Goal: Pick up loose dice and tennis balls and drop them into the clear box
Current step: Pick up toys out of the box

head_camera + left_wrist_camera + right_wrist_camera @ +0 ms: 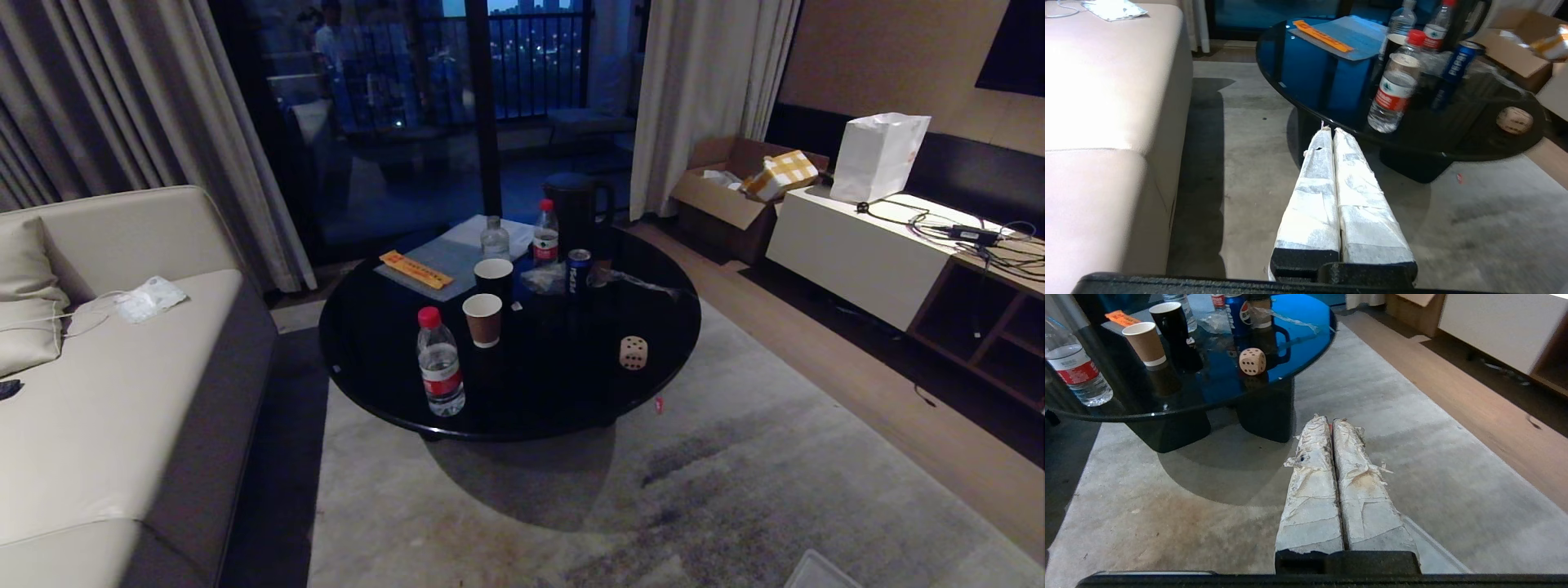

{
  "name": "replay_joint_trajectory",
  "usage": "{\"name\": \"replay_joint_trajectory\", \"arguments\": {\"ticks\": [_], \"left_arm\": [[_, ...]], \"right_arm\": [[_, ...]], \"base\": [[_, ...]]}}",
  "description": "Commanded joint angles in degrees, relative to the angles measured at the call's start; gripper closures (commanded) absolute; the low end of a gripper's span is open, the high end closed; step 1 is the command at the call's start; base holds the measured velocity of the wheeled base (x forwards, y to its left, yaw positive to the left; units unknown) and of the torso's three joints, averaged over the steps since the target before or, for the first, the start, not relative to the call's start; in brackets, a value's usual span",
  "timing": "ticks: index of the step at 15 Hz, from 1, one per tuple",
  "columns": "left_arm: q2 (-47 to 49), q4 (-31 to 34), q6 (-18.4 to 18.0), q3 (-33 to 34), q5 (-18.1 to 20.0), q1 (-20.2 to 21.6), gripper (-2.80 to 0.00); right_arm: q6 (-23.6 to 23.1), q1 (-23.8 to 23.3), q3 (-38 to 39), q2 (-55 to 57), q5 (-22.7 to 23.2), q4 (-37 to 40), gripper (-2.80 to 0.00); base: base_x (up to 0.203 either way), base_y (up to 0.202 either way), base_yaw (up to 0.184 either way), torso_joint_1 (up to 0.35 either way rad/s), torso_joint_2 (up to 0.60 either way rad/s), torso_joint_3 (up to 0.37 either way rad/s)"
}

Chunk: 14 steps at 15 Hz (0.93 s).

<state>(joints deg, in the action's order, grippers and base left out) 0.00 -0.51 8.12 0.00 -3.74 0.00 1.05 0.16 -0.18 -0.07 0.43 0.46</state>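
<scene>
Room: living room, grey rug, round black glass table, sofa on the left.
Left gripper: taped fingers pressed together, nothing held, over rug short of table edge.
Right gripper: taped fingers pressed together, nothing held, over rug near table base.
Beige die: on table near its right rim, apart from cups.
Clear box: corner only, on rug at bottom right.
Clutter: water bottle, brown cup, black cup, blue can, kettle.
</scene>
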Motion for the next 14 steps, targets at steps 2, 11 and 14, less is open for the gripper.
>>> {"name": "replay_joint_trajectory", "arguments": {"ticks": [2, 11, 14], "left_arm": [[0.09, -0.02, 0.05, 0.00, -0.04, 0.00, 0.00], [0.09, -0.02, 0.05, 0.00, -0.04, 0.00, 0.00], [0.09, -0.02, 0.05, 0.00, -0.12, 0.00, 0.00]], "right_arm": [[0.01, 0.02, 0.01, 0.07, 0.01, -0.02, 0.00], [0.01, 0.02, 0.01, 0.07, 0.01, -0.02, 0.00], [0.01, 0.02, 0.01, 0.07, 0.01, -0.02, 0.00]], "base": [[0.174, 0.000, 0.001, -0.001, 0.00, 0.000], [0.186, 0.000, -0.001, 0.002, 0.00, 0.003], [0.181, 0.000, -0.003, 0.000, 0.00, 0.002]]}}
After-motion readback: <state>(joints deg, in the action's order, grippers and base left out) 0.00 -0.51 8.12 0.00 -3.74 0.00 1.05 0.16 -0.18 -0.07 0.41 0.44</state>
